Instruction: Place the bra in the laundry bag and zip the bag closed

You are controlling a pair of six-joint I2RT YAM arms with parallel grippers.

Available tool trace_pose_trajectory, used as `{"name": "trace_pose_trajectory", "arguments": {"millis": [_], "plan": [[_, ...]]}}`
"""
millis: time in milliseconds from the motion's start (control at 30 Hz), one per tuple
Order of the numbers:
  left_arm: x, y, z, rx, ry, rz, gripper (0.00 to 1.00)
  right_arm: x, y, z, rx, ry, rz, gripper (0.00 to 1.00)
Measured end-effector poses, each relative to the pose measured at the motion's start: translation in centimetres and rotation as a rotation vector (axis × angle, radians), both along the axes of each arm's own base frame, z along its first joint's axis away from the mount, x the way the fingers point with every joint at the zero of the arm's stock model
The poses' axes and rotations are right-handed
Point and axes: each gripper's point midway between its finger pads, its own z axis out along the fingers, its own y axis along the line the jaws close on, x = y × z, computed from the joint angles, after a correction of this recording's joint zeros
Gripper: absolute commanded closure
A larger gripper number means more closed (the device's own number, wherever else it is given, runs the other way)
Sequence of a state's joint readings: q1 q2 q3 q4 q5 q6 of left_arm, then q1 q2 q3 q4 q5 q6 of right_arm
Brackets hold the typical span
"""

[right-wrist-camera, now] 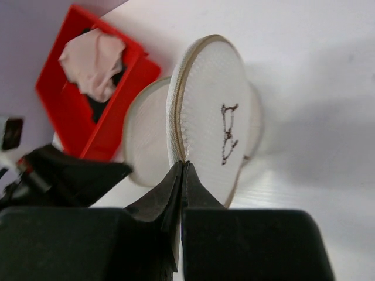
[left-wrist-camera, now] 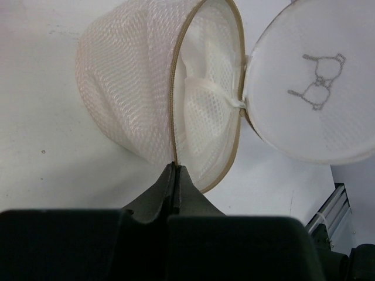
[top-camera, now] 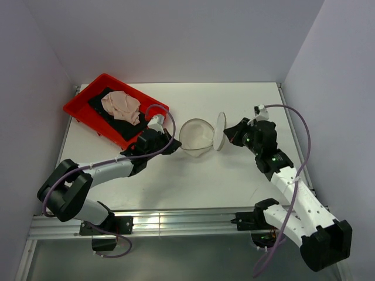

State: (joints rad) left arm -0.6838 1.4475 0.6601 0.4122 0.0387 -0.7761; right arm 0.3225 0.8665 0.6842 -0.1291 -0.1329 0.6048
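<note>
The round white mesh laundry bag (top-camera: 195, 137) lies open at the table's middle, its flat lid (top-camera: 220, 131) with the glasses-shaped mark swung upright to the right. My left gripper (top-camera: 173, 146) is shut on the bag's tan zipper rim (left-wrist-camera: 173, 117); the mouth shows an empty mesh inside. My right gripper (top-camera: 229, 134) is shut on the edge of the lid (right-wrist-camera: 208, 111). The pale pink-beige bra (top-camera: 120, 107) lies in the red tray on a black cloth, also seen in the right wrist view (right-wrist-camera: 94, 61), away from both grippers.
The red plastic tray (top-camera: 79, 109) sits at the back left with a black cloth (top-camera: 126, 127) under the bra. Grey walls close in the left, back and right. A metal rail (top-camera: 176, 222) runs along the near edge.
</note>
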Motion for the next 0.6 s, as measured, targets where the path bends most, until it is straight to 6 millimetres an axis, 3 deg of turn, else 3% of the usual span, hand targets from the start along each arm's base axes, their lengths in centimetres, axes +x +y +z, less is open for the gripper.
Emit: {"name": "trace_pose_trajectory", "arguments": {"millis": [133, 267, 333, 467, 600], "plan": [[-0.1, 0.3, -0.6, 0.019, 0.017, 0.008, 1.0, 2.2, -2.6, -2.4, -0.018, 0.072, -0.112, 0.84], [0.2, 0.1, -1.1, 0.032, 0.032, 0.009, 1.0, 3.5, -4.6, -5.1, -0.06, 0.148, -0.206, 0.36], [0.5, -0.2, -1.2, 0.037, 0.036, 0.009, 1.0, 3.8, -5.4, -6.2, -0.088, 0.175, -0.245, 0.25], [1.1, -0.6, -1.1, 0.042, 0.036, 0.011, 0.97, 4.1, -6.3, -7.2, -0.123, 0.2, -0.293, 0.21], [1.8, -0.8, -0.8, 0.059, 0.03, 0.021, 0.65, 3.8, -6.2, -6.0, -0.103, 0.139, -0.291, 0.19]]}}
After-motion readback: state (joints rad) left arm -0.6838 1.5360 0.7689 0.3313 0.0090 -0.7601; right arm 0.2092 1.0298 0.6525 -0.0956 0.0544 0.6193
